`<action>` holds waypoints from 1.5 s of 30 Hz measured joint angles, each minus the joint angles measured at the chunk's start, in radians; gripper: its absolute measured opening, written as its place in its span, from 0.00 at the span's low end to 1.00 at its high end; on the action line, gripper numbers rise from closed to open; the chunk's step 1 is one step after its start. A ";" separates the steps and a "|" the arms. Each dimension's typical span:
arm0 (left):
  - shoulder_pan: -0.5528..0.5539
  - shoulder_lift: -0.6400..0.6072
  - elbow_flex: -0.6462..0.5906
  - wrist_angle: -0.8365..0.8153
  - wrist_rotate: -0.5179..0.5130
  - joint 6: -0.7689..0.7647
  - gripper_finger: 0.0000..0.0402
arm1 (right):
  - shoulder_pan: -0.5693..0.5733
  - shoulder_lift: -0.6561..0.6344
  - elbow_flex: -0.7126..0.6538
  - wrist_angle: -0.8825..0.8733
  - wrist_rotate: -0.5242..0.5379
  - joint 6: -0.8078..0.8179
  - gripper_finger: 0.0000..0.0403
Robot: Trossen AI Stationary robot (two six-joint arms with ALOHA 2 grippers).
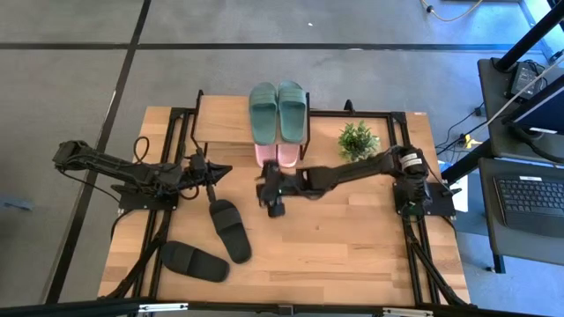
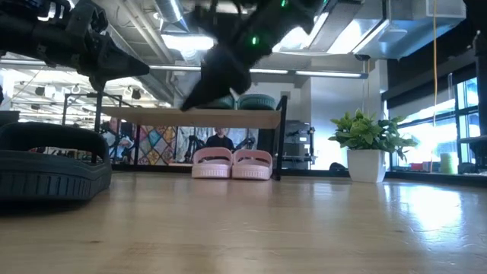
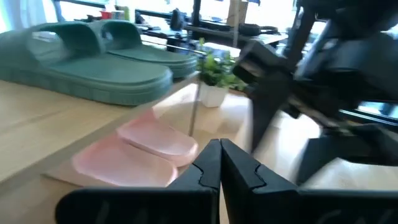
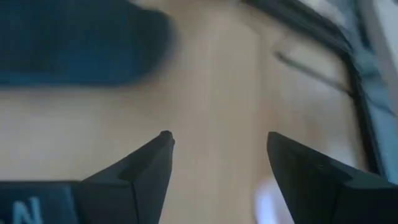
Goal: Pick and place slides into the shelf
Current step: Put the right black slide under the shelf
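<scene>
Two dark green slides (image 1: 278,110) lie side by side on the shelf's top board (image 1: 225,119). Under the board, the pale pink pair (image 1: 276,156) rests on the lower tier, also seen in the low view as the pink pair (image 2: 232,164). Two black slides lie soles down on the table, one (image 1: 229,229) nearer the middle and one (image 1: 194,261) by the near left corner. My left gripper (image 1: 226,170) hovers shut, left of the shelf's front, above the black slides; its fingers (image 3: 219,158) meet. My right gripper (image 1: 273,204) hangs open above the table before the pink pair, holding nothing (image 4: 217,146).
A small potted plant (image 1: 358,141) stands right of the shelf near the table's far edge. Black frame rails (image 1: 414,246) run along the table's sides. Bare wood (image 1: 344,238) spreads over the near right part. A blurred dark slide (image 4: 74,43) shows beyond the right fingers.
</scene>
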 joint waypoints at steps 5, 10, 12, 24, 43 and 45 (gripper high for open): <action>-0.033 -0.002 0.000 -0.001 0.132 0.000 0.00 | 0.079 0.008 -0.001 0.062 -0.050 -0.095 0.64; -0.120 -0.002 0.000 0.000 0.217 -0.034 0.00 | 0.113 0.037 0.000 0.221 -0.045 -0.095 0.64; -0.157 -0.002 0.000 0.004 0.220 -0.035 0.00 | 0.119 0.069 -0.001 0.303 -0.045 -0.095 0.64; -0.304 -0.002 0.000 0.022 0.209 -0.060 0.00 | 0.123 0.224 -0.002 0.510 -0.054 -0.091 0.62; -0.327 -0.002 0.000 0.019 0.208 -0.072 0.00 | 0.140 0.414 0.258 0.353 0.117 -0.095 0.50; -0.327 -0.002 0.000 0.016 0.208 -0.082 0.00 | 0.140 0.434 0.294 0.307 0.154 -0.095 0.50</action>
